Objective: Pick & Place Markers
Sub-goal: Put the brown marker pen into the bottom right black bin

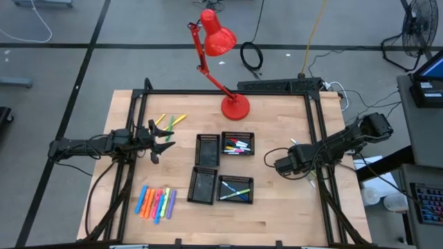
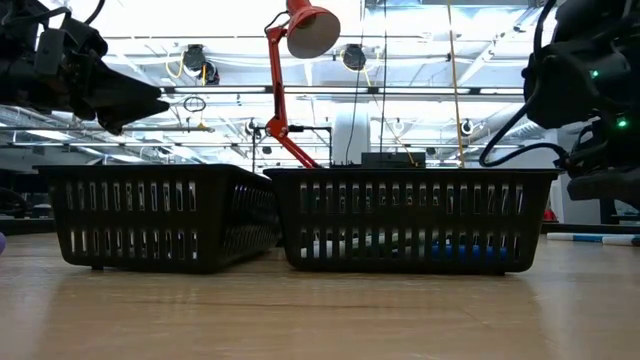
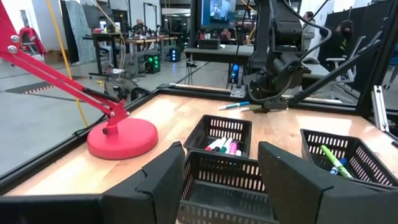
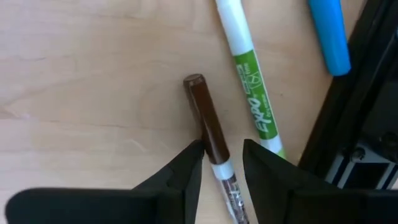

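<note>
Markers (image 1: 156,203): by the look of them light, stiff plastic sticks, smooth and round, so likely to roll on the desk (image 1: 277,214) or twist out of a skewed pinch; hard enough not to crush under a firm squeeze, though with caps that could perhaps pop off. Best taken across the middle of the barrel, jaws square to its length, not at the cap end. Right gripper (image 4: 222,152) low over the desk's right edge, jaws narrowed astride the brown-capped marker (image 4: 208,124), one finger against it, a sliver of gap on the other side, nothing lifted yet. Just beside it a green marker (image 4: 249,74), and a little further off a blue marker (image 4: 329,31): three loose here. Left gripper (image 1: 163,142) waiting over the desk's left side, jaws wide and holding nothing. Near it, about three yellow-green pens (image 1: 172,122) lying loose; at the front left, a row of neon highlighters (image 1: 166,200), seven or so, side by side. Four black mesh trays (image 1: 207,149) in a two-by-two block at mid-desk: a mixed handful in the rear right one, too bunched to count; two or three in the front right one; apparently none in the two left ones. One red lamp (image 1: 234,106) at the back.
</note>
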You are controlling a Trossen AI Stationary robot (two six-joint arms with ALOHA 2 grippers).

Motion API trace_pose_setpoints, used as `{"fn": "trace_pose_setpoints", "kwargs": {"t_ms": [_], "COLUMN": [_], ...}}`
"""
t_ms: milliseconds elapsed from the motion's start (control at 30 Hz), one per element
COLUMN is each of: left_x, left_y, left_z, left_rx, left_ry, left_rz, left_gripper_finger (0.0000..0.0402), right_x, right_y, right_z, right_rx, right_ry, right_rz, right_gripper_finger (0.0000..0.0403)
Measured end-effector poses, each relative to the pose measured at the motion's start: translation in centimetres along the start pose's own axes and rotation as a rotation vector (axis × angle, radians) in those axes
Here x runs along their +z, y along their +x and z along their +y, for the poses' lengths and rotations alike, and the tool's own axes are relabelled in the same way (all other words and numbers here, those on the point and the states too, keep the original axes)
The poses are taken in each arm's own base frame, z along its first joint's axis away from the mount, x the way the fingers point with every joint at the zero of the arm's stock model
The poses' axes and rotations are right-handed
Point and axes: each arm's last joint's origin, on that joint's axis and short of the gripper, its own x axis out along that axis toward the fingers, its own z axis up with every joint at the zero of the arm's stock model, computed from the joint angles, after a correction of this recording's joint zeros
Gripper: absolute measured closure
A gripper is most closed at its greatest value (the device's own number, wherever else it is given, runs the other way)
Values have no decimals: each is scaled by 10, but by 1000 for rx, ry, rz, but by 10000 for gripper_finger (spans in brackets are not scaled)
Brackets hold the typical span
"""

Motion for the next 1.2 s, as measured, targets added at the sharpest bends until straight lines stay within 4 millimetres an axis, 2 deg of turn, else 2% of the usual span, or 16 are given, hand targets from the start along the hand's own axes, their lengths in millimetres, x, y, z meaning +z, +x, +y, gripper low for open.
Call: {"fn": "trace_pose_setpoints", "kwargs": {"t_ms": [333,667,833,1033,1200], "left_x": [0,0,0,0,0], "left_y": [0,0,0,0,0], "left_z": [0,0,0,0,0], "left_rx": [0,0,0,0,0], "left_ry": [0,0,0,0,0], "left_rz": [-1,0,-1,-1,-1], "left_gripper_finger": [192,192,192,192,192], "right_x": [-3,-18,-25,-31,-32], "right_y": [-14,-18,-19,-12,-1], "right_z": [12,18,25,19,15], "right_rx": [68,148,219,185,178], "right_ry": [-135,-252,-297,-267,-227], "right_rz": [67,304,298,223,141], "right_gripper_finger": [294,293,293,295,321]}}
